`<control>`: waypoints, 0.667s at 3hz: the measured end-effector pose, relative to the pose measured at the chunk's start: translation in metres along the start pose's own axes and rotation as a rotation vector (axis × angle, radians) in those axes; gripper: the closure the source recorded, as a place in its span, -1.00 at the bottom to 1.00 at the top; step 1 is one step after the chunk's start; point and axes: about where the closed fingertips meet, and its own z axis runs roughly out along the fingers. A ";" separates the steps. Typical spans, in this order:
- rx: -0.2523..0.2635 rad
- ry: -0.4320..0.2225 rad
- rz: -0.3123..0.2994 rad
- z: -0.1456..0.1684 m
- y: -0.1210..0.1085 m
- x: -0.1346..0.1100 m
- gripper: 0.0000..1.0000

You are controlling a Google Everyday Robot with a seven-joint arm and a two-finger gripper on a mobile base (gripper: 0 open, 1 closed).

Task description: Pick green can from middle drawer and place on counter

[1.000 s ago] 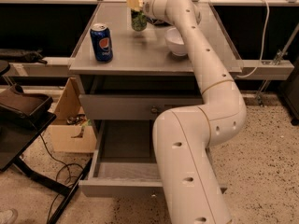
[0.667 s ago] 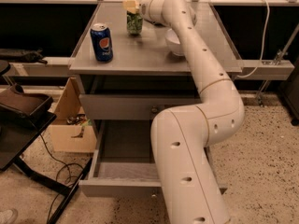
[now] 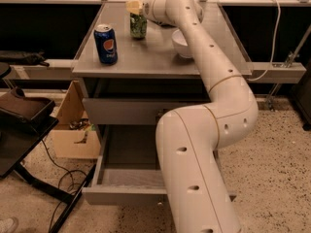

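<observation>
The green can (image 3: 138, 26) stands upright at the back of the counter (image 3: 155, 57), left of centre. My gripper (image 3: 134, 7) comes in from the right and sits on the can's top, opening, so the top is hidden. The can's base touches the counter. The middle drawer (image 3: 124, 194) is pulled out below, and the part of its inside that I can see is bare. My arm runs down in front of its right half.
A blue Pepsi can (image 3: 106, 43) stands on the counter's front left. A white bowl (image 3: 181, 43) sits to the right of the green can, partly behind my arm. The upper drawer (image 3: 121, 111) is shut. A cardboard box (image 3: 73, 130) and black furniture (image 3: 24, 115) stand on the left.
My gripper has moved left and slightly down with the green can in it, away from the white bowl. The Pepsi can and the drawers have not moved.
</observation>
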 end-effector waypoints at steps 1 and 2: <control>0.000 0.000 0.000 0.000 0.000 0.000 -0.56; 0.000 0.000 0.000 0.000 0.000 0.000 -0.98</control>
